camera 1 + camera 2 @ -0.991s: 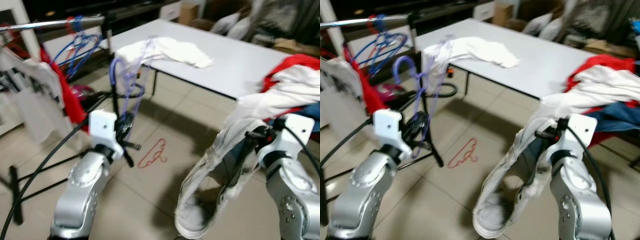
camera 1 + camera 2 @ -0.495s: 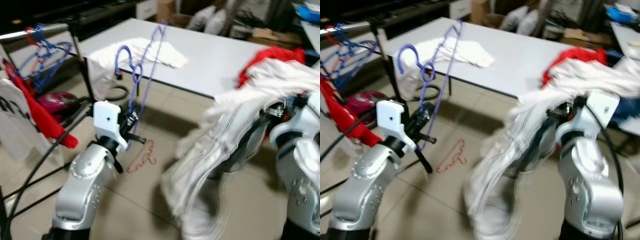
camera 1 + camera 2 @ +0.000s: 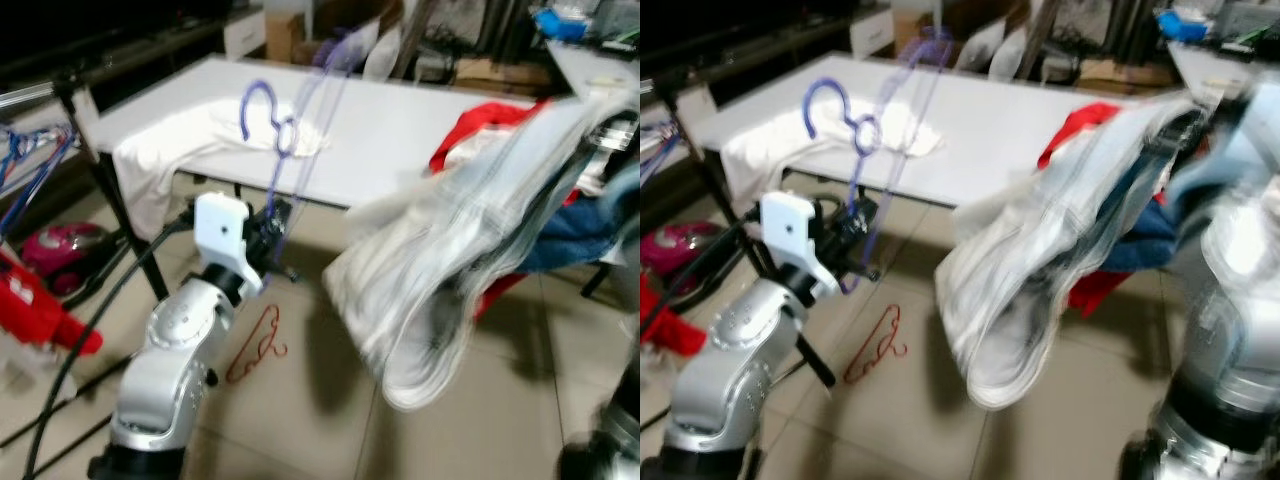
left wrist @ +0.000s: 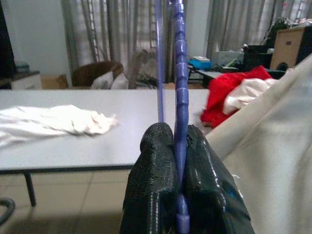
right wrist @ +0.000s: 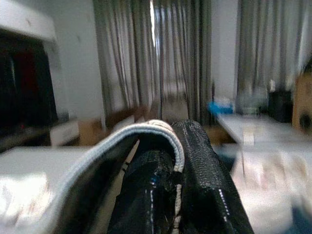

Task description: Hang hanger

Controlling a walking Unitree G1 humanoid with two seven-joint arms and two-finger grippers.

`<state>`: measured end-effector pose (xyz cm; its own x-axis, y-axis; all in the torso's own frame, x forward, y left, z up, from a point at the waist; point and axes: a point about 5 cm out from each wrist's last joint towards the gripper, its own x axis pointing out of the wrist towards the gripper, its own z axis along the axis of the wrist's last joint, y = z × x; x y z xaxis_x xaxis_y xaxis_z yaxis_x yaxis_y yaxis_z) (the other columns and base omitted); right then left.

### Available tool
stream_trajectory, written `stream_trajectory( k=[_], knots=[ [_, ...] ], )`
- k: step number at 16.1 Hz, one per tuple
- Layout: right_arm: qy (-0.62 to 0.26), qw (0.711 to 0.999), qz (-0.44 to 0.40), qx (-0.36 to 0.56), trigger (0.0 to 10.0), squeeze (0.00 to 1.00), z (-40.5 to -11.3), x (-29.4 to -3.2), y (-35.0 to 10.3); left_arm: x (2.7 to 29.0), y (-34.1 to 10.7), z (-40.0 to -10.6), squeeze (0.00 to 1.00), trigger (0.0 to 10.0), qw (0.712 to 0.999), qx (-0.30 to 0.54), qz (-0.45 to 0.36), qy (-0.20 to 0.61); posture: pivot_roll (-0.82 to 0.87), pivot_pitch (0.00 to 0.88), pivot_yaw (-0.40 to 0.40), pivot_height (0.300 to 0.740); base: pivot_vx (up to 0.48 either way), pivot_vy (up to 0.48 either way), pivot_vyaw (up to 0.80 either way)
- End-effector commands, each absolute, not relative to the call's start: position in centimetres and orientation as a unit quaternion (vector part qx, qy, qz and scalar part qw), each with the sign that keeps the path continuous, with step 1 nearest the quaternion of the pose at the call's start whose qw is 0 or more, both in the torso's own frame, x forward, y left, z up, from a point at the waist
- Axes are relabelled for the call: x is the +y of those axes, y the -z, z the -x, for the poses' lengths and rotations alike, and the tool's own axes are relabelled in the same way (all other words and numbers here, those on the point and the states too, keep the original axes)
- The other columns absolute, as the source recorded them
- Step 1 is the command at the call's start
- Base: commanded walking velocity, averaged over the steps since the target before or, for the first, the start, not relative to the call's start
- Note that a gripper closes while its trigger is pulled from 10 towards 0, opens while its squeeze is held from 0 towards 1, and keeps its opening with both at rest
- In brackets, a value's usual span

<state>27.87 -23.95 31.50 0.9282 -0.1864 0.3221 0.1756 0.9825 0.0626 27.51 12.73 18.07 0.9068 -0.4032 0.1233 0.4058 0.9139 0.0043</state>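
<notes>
left gripper (image 4: 176, 161): pinched on purple hanger (image 3: 285, 135), upper centre of left eye view | right gripper (image 5: 168, 168): clamped on white garment (image 3: 460, 250), centre-right | handling: hanger looks light, thin, springy (likely slippery); hold near lower bar.

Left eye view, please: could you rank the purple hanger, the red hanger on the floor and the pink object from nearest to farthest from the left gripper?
1. Purple hanger: clamped in the left gripper, rising above it.
2. Red hanger: on the floor just below.
3. Pink object: on the floor, far to the robot's left.
</notes>
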Motion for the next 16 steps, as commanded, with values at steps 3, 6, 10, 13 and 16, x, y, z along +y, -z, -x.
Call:
stream_trajectory(
  k=[3,6,10,13,16],
  knots=[
    [0.084,0.967,-0.021,-0.240,10.0,0.00,-28.0,-24.7,-35.4,13.5,-18.6,-27.8,0.00,10.0,0.978,-0.068,0.000,0.195,-0.01,0.000,-0.047,0.740,0.417,0.000,-0.27],
    [0.065,0.960,-0.024,-0.269,10.0,0.00,-28.0,-24.9,-37.9,13.9,-18.8,-28.1,0.00,10.0,0.981,-0.073,-0.002,0.182,0.00,0.000,-0.053,0.740,0.417,0.000,0.00],
    [0.010,0.954,-0.042,-0.297,10.0,0.00,-27.5,-23.9,-40.9,13.9,-18.9,-28.3,0.00,10.0,0.982,-0.075,0.001,0.175,-0.01,0.000,-0.052,0.740,0.416,0.000,0.00],
    [-0.006,0.963,-0.052,-0.263,10.0,0.00,-28.5,-23.5,-39.4,14.0,-18.8,-28.5,0.00,10.0,0.983,-0.075,0.002,0.168,-0.02,0.000,-0.053,0.740,0.407,0.000,0.00],
    [-0.022,0.965,-0.072,-0.250,10.0,0.00,-29.4,-23.1,-38.8,14.1,-18.6,-28.5,0.00,10.0,0.984,-0.073,0.002,0.162,-0.02,0.000,-0.057,0.740,0.402,0.000,0.00]
  ],
)
